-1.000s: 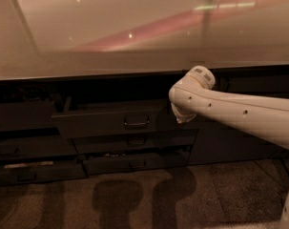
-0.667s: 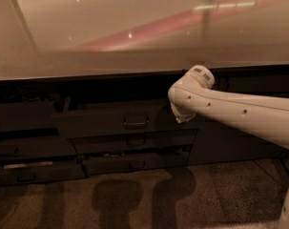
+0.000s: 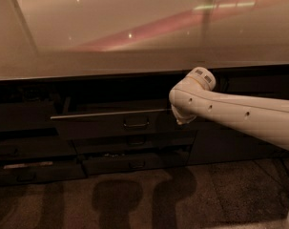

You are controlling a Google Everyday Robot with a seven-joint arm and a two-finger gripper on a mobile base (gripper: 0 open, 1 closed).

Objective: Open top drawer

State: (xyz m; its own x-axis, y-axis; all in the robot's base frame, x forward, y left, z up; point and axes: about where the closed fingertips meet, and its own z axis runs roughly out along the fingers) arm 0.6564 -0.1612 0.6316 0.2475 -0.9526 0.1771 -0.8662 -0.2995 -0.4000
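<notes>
Here's the top drawer (image 3: pixel 96 127): a wide, flat dark front with one small loop handle (image 3: pixel 136 124) at its middle and a thin pale strip along its upper edge. It seems pulled out a little and stretches away to the left of the gripper (image 3: pixel 181 119). The gripper sits at the drawer's right end, tucked behind the smooth white arm (image 3: pixel 239 118); spread or closed, I cannot tell. Below and left of it are two narrower drawers (image 3: pixel 110 165), one handle each. Above it is one glossy pale countertop (image 3: pixel 134 37).
</notes>
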